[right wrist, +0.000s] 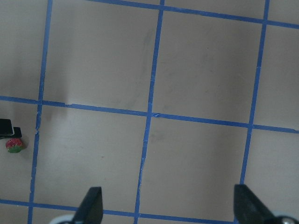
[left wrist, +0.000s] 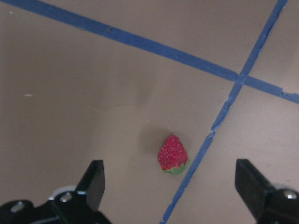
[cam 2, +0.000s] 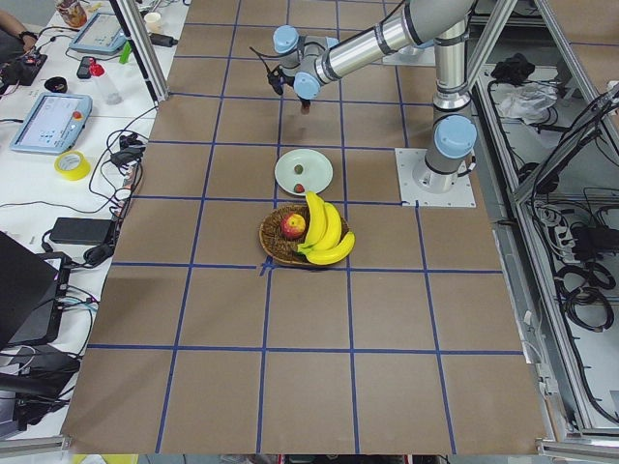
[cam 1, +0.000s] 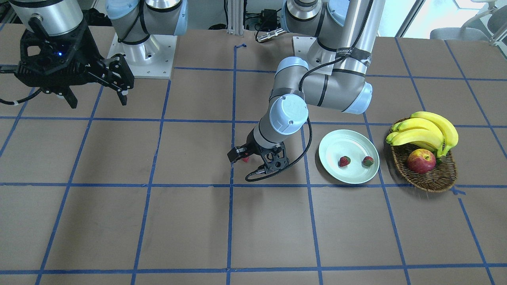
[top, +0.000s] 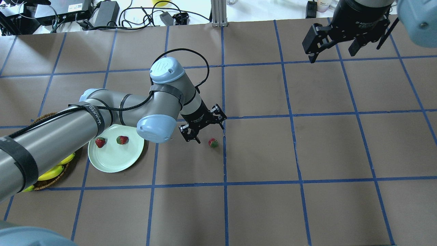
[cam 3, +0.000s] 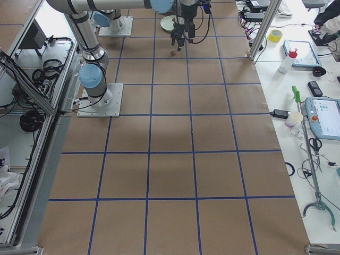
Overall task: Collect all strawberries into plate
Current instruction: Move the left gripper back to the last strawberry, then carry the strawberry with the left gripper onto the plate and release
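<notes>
Two strawberries (cam 1: 344, 161) (cam 1: 368, 161) lie in the pale green plate (cam 1: 348, 176); the overhead view shows them too (top: 100, 142) (top: 122, 139) in the plate (top: 116, 162). A third strawberry (top: 213, 142) lies on the brown table beside a blue tape line. My left gripper (top: 209, 133) hovers open just above it. In the left wrist view this berry (left wrist: 173, 155) sits between the spread fingers (left wrist: 93, 184). My right gripper (top: 331, 54) hangs open and empty high over the far corner; its wrist view catches the loose berry (right wrist: 14, 145) at the left edge.
A wicker basket (cam 1: 433, 180) with bananas (cam 1: 427, 130) and a red-yellow apple (cam 1: 421, 161) stands right beside the plate. Blue tape lines grid the table. The left arm's elbow (top: 155, 128) overhangs the plate's edge in the overhead view.
</notes>
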Controlling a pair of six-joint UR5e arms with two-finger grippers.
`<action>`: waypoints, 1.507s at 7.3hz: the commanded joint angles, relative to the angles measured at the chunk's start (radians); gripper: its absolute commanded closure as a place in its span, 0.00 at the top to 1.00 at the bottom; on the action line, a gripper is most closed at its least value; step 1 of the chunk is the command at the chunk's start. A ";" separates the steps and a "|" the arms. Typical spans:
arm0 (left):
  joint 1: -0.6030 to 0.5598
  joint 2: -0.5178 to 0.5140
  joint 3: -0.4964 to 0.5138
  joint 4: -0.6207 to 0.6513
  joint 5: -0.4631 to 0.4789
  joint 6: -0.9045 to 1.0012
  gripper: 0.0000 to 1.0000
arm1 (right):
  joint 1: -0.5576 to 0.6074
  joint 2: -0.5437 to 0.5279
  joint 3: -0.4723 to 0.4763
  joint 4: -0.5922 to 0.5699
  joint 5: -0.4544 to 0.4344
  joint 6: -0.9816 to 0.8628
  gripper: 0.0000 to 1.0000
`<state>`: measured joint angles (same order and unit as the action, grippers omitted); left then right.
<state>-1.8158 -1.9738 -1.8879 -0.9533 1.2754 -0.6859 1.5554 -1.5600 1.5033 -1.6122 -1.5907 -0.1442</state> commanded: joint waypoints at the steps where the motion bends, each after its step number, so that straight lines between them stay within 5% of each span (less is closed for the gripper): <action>1: -0.013 -0.026 -0.010 0.005 0.013 -0.003 0.76 | 0.000 0.000 0.000 0.000 0.000 0.000 1.00; 2: -0.013 -0.027 -0.011 0.005 0.016 -0.004 0.35 | -0.002 0.000 0.000 0.000 0.000 0.000 1.00; 3: -0.011 -0.034 -0.008 0.007 0.015 -0.004 0.07 | 0.000 0.000 0.000 0.000 0.002 0.000 1.00; 5: -0.010 -0.027 0.007 0.007 0.016 -0.001 0.00 | 0.000 0.002 0.000 0.000 0.002 0.000 1.00; 7: 0.001 0.009 0.099 -0.060 0.185 0.022 0.00 | -0.002 0.002 0.000 0.000 0.002 0.000 1.00; 9: 0.117 0.062 0.176 -0.294 0.328 0.312 0.00 | -0.002 0.002 0.000 0.000 0.002 0.000 1.00; 11: 0.281 0.093 0.159 -0.376 0.369 0.490 0.00 | -0.002 0.002 0.000 0.000 0.002 0.000 1.00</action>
<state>-1.6295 -1.8995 -1.7238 -1.2675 1.6158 -0.3111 1.5540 -1.5586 1.5033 -1.6122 -1.5893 -0.1442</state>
